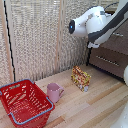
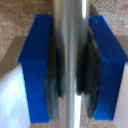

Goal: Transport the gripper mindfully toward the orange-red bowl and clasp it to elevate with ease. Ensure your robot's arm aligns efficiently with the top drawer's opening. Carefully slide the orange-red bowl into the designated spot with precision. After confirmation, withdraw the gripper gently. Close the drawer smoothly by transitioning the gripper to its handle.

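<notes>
Closest to you in the exterior view sits a red mesh basket point(image 1: 24, 102) with a blue rim, at the near corner of the wooden bench point(image 1: 95, 107) on the exterior view's left. Just beside it, toward the middle of the bench, a pink mug point(image 1: 54, 92) stands upright with its handle turned toward the exterior view's right. A little farther back and well apart from the mug you see a small patterned box point(image 1: 81, 78), upright. At the bench's far edge on the exterior view's right stands the dark brown cabinet, and the robot's arm point(image 1: 95, 23) reaches across in front of its top drawer point(image 1: 119, 41). You cannot see the gripper itself from this side, and you cannot find the orange-red bowl anywhere in this view.

Turn to the wrist view and the gripper point(image 2: 71, 65) fills it: both blue-tipped fingers point(image 2: 36, 65) are pressed in against the handle point(image 2: 71, 30), the silver bar running straight between them, their dark inner pads touching it on both sides.
</notes>
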{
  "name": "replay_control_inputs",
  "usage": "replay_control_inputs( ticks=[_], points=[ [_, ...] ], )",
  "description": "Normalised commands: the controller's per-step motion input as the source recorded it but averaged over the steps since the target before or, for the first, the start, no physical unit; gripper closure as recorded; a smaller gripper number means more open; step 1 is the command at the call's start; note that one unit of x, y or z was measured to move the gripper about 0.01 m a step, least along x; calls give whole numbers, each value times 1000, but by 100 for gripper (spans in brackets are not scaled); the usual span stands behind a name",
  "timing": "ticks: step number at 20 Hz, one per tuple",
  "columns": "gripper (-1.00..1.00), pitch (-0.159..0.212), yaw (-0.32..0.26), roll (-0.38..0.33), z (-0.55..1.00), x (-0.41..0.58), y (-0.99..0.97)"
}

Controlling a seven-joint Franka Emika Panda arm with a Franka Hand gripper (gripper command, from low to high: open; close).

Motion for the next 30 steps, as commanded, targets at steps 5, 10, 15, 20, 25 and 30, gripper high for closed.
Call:
replay_control_inputs(
  ticks=[5,10,15,20,25,30],
  points=[
    [100,-28,73,-15,363,165,-534],
    [100,-95,113,-52,50,134,-676],
    [100,-36,125,-9,103,75,-808],
    [100,-6,123,0,228,27,-842],
    [100,0,131,0,242,0,-804],
    [-100,4,93,5,153,-2,-479]
  ],
)
